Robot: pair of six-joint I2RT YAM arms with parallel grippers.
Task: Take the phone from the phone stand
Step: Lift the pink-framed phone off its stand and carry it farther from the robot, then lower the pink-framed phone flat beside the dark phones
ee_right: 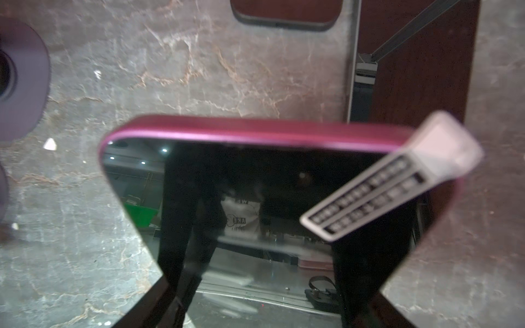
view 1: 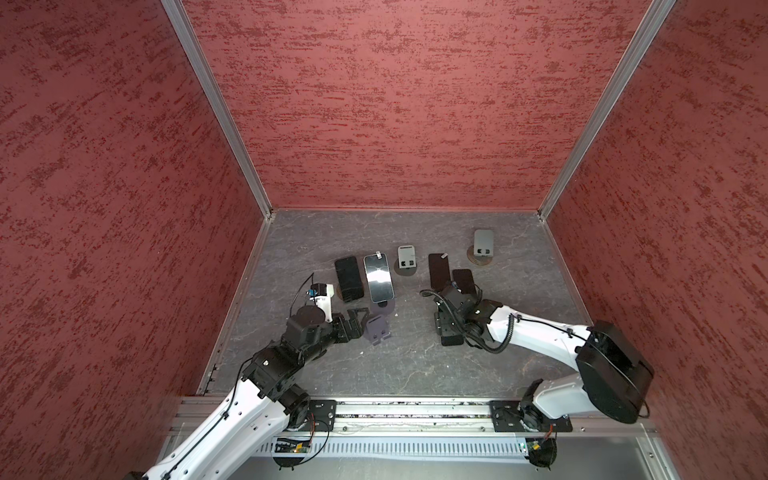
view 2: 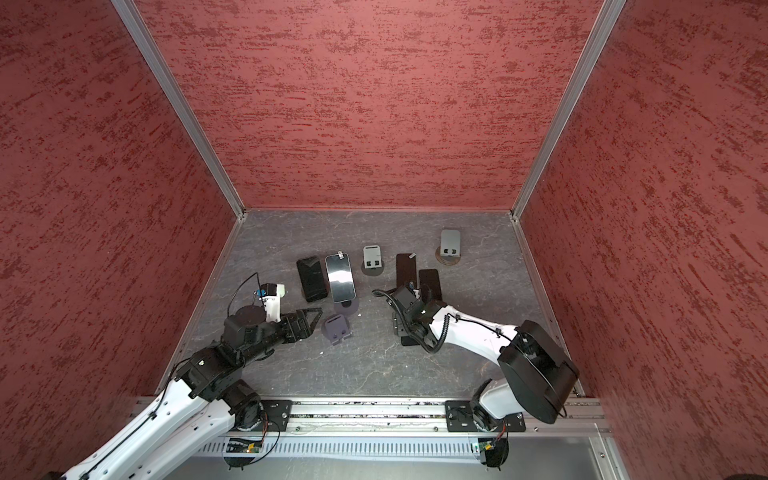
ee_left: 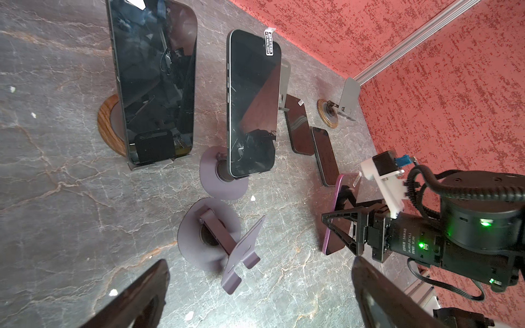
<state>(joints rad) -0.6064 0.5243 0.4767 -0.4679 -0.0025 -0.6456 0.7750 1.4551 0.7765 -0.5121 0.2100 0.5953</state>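
**1. Task status**

I judge the removal itself complete and the put-down outstanding.

- The right gripper (ee_left: 341, 227) is clamped across the pink-edged phone (ee_right: 284, 181), just right of the desk's centre. The phone is tilted and clear of every stand. I cannot tell whether its lower end touches the desk.
- The left gripper (view 2: 313, 318) hangs empty with its jaws wide apart, left of centre. It is just beside the empty purple stand (view 1: 376, 330), which I judge to be this phone's stand.
- The black phone (view 1: 349, 278) and the silver phone (view 1: 378, 277) lean on their own stands, side by side, left of centre and toward the back edge. If the task covers them, I count both as pending.
- Two dark phones (view 1: 439, 270) (view 1: 463, 279) lie flat, side by side, between the right gripper and the back edge.
- Two grey stands are empty. One (view 1: 406, 258) is at mid-desk toward the back edge, and the other (view 1: 483, 243) is near the back right corner.

What I judge is left: lay the held phone flat on bare desk, then open the right gripper.

**2. Surface and room**

- Red textured walls (view 1: 415, 104) enclose the desk on three sides. They are joined by aluminium corner profiles (view 1: 216, 108).
- The desk (view 1: 415, 365) is grey with pale veining, like stone.
- A metal rail (view 1: 415, 411) runs along the front edge and carries both arm bases.
- Small white specks (ee_left: 113, 292) lie scattered on the desk.
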